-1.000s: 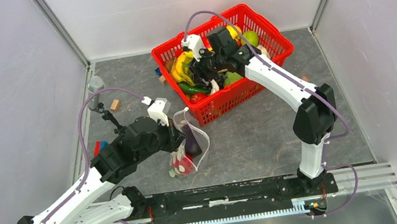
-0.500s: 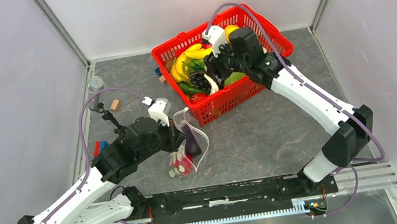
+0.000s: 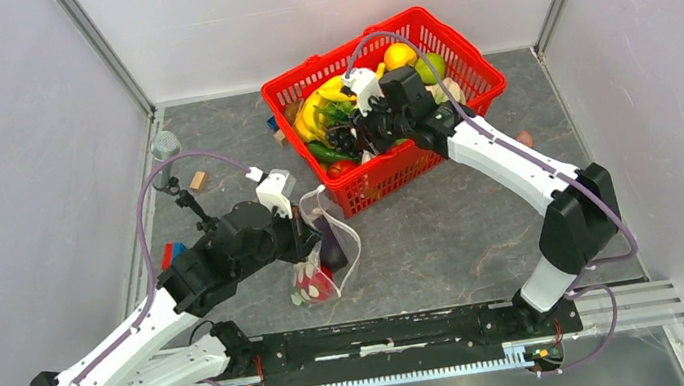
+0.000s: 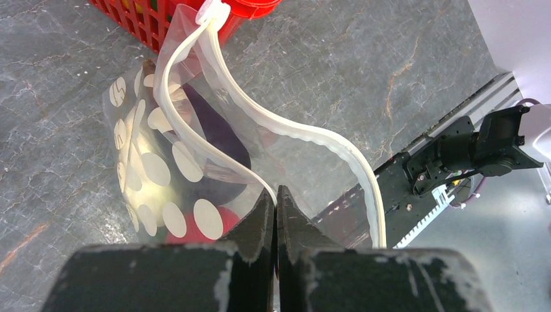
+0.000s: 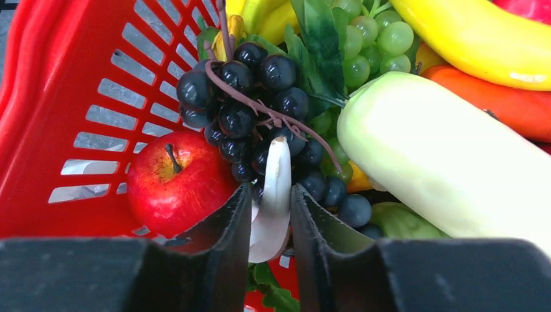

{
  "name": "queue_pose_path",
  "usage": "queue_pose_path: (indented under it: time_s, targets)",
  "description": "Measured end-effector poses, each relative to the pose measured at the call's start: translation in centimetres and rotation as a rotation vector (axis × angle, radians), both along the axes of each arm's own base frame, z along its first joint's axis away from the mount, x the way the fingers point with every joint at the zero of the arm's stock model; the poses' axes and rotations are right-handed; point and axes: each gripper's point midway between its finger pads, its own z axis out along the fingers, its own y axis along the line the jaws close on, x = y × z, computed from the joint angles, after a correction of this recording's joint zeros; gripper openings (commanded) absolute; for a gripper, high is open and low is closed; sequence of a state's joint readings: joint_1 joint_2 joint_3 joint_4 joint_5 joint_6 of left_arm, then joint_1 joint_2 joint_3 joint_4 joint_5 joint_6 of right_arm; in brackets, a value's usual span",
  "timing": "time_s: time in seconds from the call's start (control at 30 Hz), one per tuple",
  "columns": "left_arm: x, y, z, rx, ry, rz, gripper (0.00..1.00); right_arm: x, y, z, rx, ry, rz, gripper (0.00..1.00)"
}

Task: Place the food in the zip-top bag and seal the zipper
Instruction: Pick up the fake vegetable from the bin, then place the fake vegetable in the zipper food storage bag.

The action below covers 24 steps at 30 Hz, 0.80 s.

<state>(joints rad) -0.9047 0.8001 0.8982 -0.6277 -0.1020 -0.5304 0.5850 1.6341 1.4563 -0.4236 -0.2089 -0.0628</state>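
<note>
Between the fingers [image 5: 227,247] of the right gripper [image 5: 270,221], still closing: a white tapered food piece [image 5: 274,188], long axis along the fingers, tip pointing left into black grapes [image 5: 260,97] beside a red apple [image 5: 172,185], inside the red basket [image 5: 39,97]. Shifted slightly over the basket's middle within the last second; judged a pick under way, nothing lifted clear yet. Nearer left, unmoved: left gripper [image 4: 276,214] pinched shut on the zipper [image 4: 312,140] lip of the zip-top bag [image 4: 162,169], mouth gaping right, long axis near-to-far.
</note>
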Motion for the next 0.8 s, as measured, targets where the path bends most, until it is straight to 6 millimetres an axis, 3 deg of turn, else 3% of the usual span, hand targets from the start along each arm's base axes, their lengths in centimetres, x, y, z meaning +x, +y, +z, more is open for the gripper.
queue_pose_path:
  time_s: [0.13,0.3,0.37,0.6,0.7,0.8]
  targets:
    - [0.0,0.0,0.0,0.000,0.000,0.000,0.03,0.3,0.0,-0.6,-0.007,0.007,-0.011,0.10]
    - [0.0,0.0,0.0,-0.001,-0.001,0.000,0.04,0.1,-0.6,0.6,0.018,-0.059,-0.026,0.06]
    - [0.0,0.0,0.0,-0.001,-0.001,-0.001,0.04,-0.3,-1.2,1.8,0.034,-0.100,-0.034,0.06]
    - [0.0,-0.1,-0.2,0.004,0.005,-0.003,0.04,-2.7,-3.1,9.2,0.192,-0.341,-0.052,0.00]
    - [0.0,-0.1,-0.2,0.003,0.005,-0.003,0.04,-5.1,-2.6,11.5,0.304,-0.400,0.028,0.00]
    - [0.1,-0.2,-0.2,0.002,0.003,-0.003,0.03,-7.9,-1.0,12.1,0.401,-0.403,0.139,0.00]
